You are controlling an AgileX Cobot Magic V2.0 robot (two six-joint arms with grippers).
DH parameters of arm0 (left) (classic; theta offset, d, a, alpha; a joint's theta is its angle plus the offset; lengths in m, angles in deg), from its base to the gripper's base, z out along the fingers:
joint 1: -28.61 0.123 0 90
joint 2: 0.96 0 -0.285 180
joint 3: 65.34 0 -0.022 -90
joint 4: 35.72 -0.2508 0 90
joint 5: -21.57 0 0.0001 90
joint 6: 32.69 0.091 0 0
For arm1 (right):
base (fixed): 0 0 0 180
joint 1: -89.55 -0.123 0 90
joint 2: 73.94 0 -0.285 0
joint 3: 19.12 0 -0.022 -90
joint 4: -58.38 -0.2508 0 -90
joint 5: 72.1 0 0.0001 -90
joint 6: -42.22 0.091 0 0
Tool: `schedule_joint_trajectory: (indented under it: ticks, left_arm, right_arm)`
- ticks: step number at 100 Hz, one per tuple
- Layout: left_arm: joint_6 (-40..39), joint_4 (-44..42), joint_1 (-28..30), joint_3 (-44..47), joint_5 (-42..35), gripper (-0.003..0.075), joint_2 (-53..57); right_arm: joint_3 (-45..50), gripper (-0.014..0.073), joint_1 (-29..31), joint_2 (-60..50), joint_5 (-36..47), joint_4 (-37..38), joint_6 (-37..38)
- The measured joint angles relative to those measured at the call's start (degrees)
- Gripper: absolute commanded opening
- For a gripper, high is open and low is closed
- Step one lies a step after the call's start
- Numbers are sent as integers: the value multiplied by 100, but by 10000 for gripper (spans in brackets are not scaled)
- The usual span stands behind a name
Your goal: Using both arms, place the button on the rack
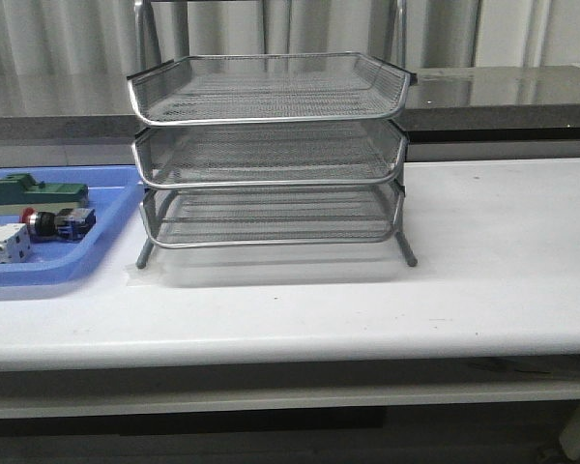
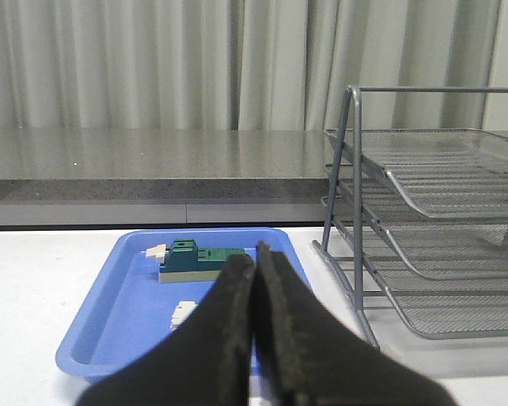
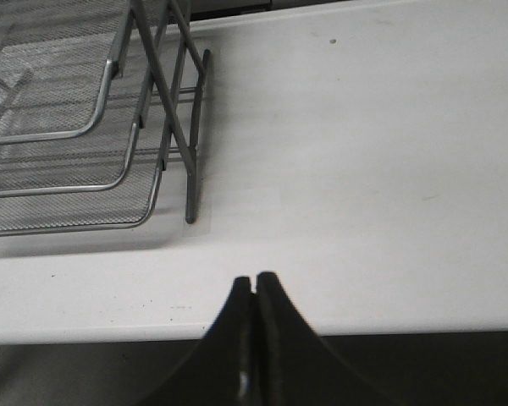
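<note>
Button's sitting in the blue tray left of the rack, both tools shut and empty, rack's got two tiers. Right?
Not quite: the rack has three tiers, not two, as the front view shows. The rest holds: the button lies in the blue tray left of the rack, and the left tool and right tool are both shut with nothing between their fingers.

The white table [image 1: 483, 280] spans the full width of the front view, its rounded front edge running across the lower part. The rack [image 1: 271, 155] stands directly on it at upper centre, supported on slanted legs. A blue tray [image 1: 106, 253] rests flat on the surface at left, just beside the rack; contact between them cannot be confirmed.
</note>
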Motion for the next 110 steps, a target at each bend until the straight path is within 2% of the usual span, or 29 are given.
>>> schedule_joint_trajectory:
  ticks: [12,22,29,44,51,74,110]
  left_arm:
    - [0,0,0,0,0,-20,0]
    - [0,0,0,0,0,-20,0]
    - [0,0,0,0,0,-20,0]
    - [0,0,0,0,0,-20,0]
    - [0,0,0,0,0,-20,0]
    - [0,0,0,0,0,-20,0]
    - [0,0,0,0,0,-20,0]
  right_arm:
    - [0,-54,0,347,24,-152,0]
    - [0,-4,0,612,-9,-403,0]
    - [0,80,0,777,-20,-641,0]
    - [0,337,0,1079,-20,-1127,0]
    - [0,408,0,1200,-20,-1278,0]
    - [0,411,-53,1633,348,-1791,-12]
    - [-3,411,-875,2650,1612,-2725,-263]
